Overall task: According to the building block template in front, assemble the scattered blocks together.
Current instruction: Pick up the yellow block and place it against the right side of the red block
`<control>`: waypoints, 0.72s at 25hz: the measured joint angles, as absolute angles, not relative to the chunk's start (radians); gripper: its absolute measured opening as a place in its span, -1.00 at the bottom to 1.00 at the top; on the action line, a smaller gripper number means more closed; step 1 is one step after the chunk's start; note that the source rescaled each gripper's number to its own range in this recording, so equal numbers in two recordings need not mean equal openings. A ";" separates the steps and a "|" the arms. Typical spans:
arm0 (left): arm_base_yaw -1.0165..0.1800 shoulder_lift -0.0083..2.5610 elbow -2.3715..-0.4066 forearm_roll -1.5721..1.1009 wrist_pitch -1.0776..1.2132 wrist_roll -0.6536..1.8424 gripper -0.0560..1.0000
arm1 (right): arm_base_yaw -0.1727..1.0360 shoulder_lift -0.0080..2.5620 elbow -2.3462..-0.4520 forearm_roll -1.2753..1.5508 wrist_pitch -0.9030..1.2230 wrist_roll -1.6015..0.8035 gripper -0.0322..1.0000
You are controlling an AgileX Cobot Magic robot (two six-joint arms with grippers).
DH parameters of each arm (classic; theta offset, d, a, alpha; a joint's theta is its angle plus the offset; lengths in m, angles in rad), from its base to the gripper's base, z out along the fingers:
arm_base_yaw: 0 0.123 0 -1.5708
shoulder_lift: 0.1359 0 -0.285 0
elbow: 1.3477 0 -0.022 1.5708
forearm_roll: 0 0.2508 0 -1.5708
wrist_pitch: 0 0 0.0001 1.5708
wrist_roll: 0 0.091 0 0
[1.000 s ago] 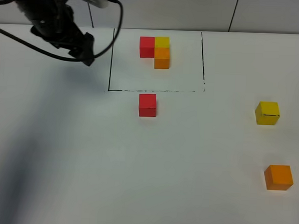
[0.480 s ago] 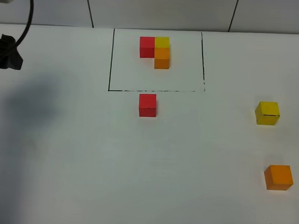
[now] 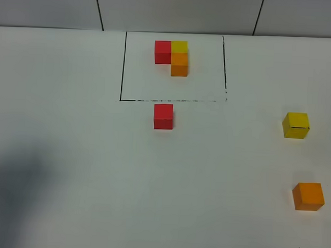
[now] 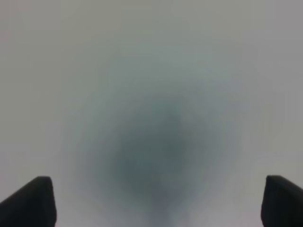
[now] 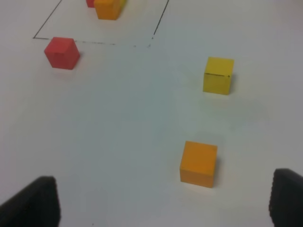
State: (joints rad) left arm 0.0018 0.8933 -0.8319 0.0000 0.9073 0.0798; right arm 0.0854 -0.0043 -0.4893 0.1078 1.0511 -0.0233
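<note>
I read the left tool [image 4: 161, 201] and right tool [image 5: 164, 198] as spread wide. The red cube [image 3: 163, 116] sits just outside the template [image 3: 174, 56] frame. The yellow cube [image 3: 295, 125] and orange cube [image 3: 308, 196] lie far right on the worktop [image 3: 98, 154].

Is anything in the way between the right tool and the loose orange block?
No, nothing visible is. The right tool is open, and only bare table lies between it and the orange block. The yellow block sits farther away beyond it, and the red block is well off that path.
</note>
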 joint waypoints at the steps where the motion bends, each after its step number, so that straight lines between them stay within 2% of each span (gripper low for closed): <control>1: -0.005 0.856 -0.811 0.000 0.914 0.063 0.83 | 0.085 -0.004 -0.489 0.108 1.051 -0.023 0.59; 7: -0.008 0.624 -0.663 0.000 0.931 0.023 0.82 | 0.085 -0.004 -0.489 0.108 1.051 -0.016 0.59; 18: -0.009 0.222 -0.595 -0.006 1.052 0.022 0.81 | 0.085 -0.004 -0.489 0.109 1.051 -0.009 0.59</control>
